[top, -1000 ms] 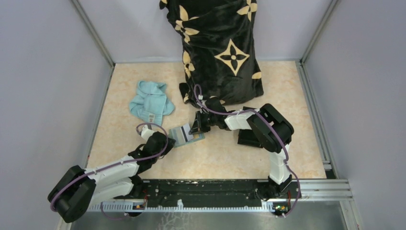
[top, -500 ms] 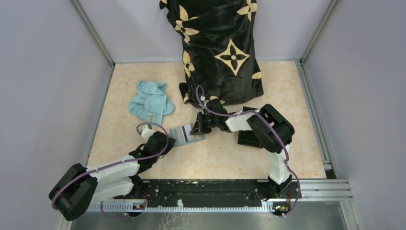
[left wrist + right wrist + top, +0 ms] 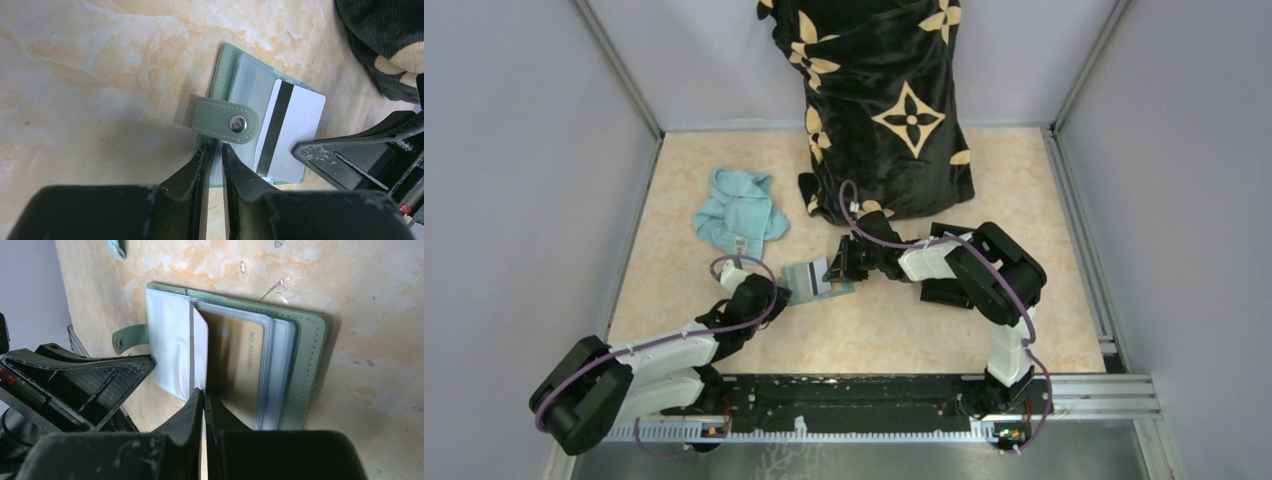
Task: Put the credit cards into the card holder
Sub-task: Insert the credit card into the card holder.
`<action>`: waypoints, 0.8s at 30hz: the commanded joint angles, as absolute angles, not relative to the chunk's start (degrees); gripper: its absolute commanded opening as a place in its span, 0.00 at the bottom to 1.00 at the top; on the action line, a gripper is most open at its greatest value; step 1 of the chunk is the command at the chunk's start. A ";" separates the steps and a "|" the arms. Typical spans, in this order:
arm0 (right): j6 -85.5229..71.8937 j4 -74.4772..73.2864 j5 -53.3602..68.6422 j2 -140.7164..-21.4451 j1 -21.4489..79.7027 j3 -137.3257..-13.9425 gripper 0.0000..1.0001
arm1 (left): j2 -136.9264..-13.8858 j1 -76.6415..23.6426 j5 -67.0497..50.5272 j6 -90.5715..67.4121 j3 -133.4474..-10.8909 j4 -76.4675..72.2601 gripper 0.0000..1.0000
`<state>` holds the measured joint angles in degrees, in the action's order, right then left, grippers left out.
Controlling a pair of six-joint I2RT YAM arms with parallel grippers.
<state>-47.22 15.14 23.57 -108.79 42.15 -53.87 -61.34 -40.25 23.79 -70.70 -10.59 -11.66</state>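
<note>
Green card holder (image 3: 311, 365) open w/ silvery card (image 3: 296, 131) atop it, tan card (image 3: 241, 365) inside

1. A black plush blanket (image 3: 884, 110) with tan flower shapes is draping down at the back, its foot resting on the marbled beige table (image 3: 1044, 300).
2. A light blue cloth (image 3: 739, 215) is lying crumpled left of it, apart.
3. A black box (image 3: 941, 293) is sitting right of centre, partly hidden.
</note>
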 commanded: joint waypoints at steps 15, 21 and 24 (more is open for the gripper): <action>-49.86 13.15 11.79 -103.67 45.70 -52.22 0.00 | -64.90 -40.34 19.74 -69.89 -11.09 -12.88 0.17; -49.89 12.14 8.35 -102.63 46.43 -51.24 0.00 | -65.37 -40.36 19.10 -69.94 -10.69 -13.56 0.16; -50.08 11.64 7.39 -102.40 46.58 -51.01 0.00 | -65.48 -40.34 18.81 -70.05 -10.48 -13.84 0.16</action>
<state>-50.26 13.34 11.55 -104.36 45.63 -51.72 -64.38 -40.07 22.74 -70.67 -10.72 -15.29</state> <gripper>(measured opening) 0.008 0.158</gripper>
